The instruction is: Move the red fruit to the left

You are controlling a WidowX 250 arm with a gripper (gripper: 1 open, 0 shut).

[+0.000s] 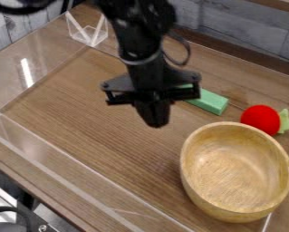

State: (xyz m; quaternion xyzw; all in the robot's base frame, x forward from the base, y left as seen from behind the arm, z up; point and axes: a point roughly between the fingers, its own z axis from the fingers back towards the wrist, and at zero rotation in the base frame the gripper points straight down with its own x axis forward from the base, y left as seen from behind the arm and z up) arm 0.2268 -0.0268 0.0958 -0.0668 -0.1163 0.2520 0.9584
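A wooden table (98, 127) carries a bowl (237, 172), with the red fruit (260, 118) just behind it beside a green block (211, 100). The gripper (153, 116) points down, empty; its finger spread is unclear.

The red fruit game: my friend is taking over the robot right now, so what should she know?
End effector: hanging over the bare table, pointing down, holding nothing. Whether it is open or shut cannot be told.
Red fruit: on the right, beside the wooden bowl, just past the green block. The end effector is not touching it.
Done: nothing.
Left: reach the fruit, grab it, carry it left, let go.
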